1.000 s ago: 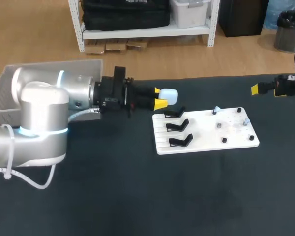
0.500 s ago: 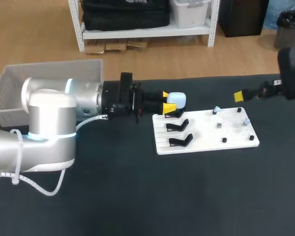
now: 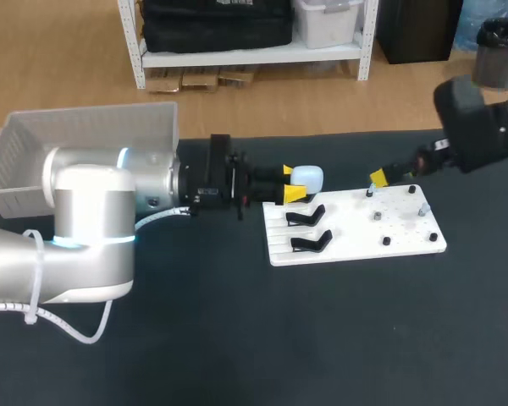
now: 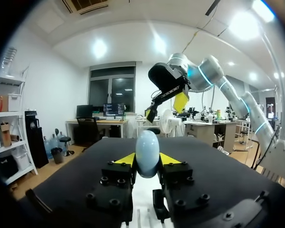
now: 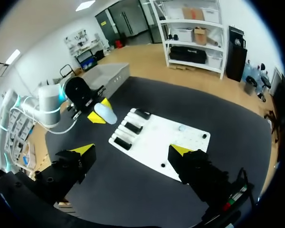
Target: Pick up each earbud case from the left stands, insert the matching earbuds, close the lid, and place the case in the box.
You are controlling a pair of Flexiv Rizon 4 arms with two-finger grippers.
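Left gripper (image 3: 291, 183) is clamped on the pale blue case (image 3: 309, 177), one yellow tip on each side. It holds the case in the air just off the board's (image 3: 356, 228) far-left corner, above the farthest of the three black stands (image 3: 307, 217). Case lid looks closed. Right gripper (image 5: 132, 150) hangs over the board's far edge near its middle, fingers spread wide with nothing between them. Box (image 3: 93, 135) sits well left of the board, at the table (image 3: 237, 338) corner.
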